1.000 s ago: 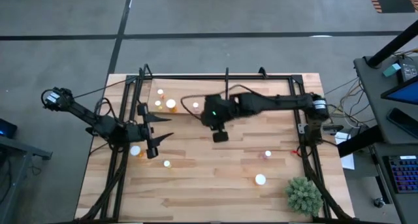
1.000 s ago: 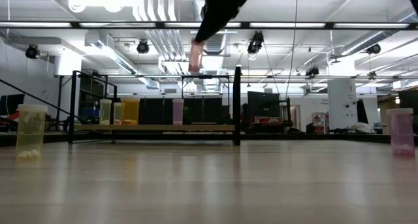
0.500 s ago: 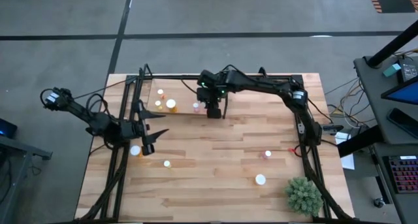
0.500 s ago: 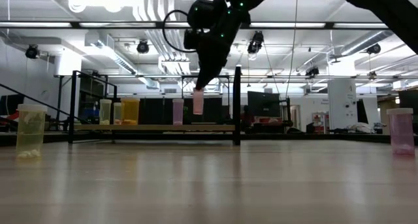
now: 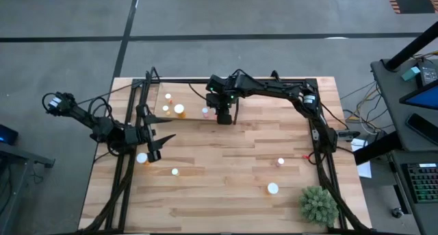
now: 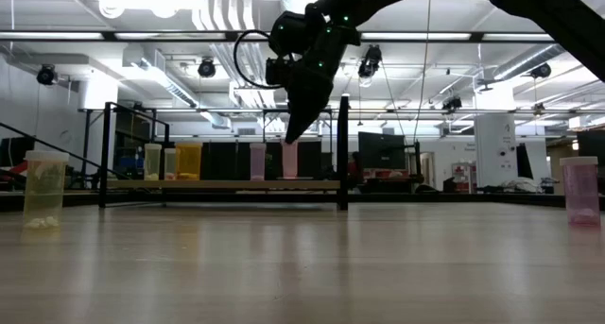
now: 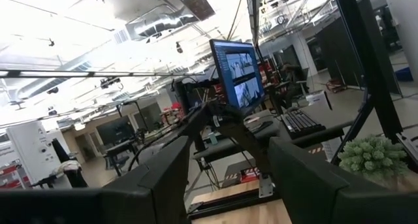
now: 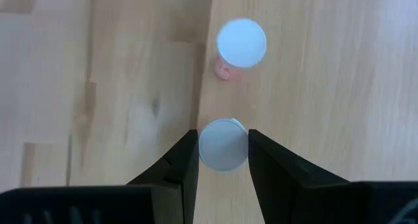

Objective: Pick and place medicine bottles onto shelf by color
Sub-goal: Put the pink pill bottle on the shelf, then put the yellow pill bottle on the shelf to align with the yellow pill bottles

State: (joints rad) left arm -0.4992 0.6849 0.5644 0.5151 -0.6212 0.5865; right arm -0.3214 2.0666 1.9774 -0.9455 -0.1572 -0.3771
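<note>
Standing nearest the low camera, a yellow bottle (image 6: 44,188) sits on the tabletop (image 6: 302,267) at one side and a pink bottle (image 6: 579,189) at the other. Farther back, the shelf (image 6: 222,184) carries a row of bottles, and the right gripper (image 8: 222,152) reaches down over it, its fingers (image 8: 179,162) clenched on a pinkish bottle (image 8: 223,144) whose white cap sits between them, just beside another pink bottle (image 8: 241,44). The left gripper (image 5: 159,142) hovers high above the table, fingers spread apart.
</note>
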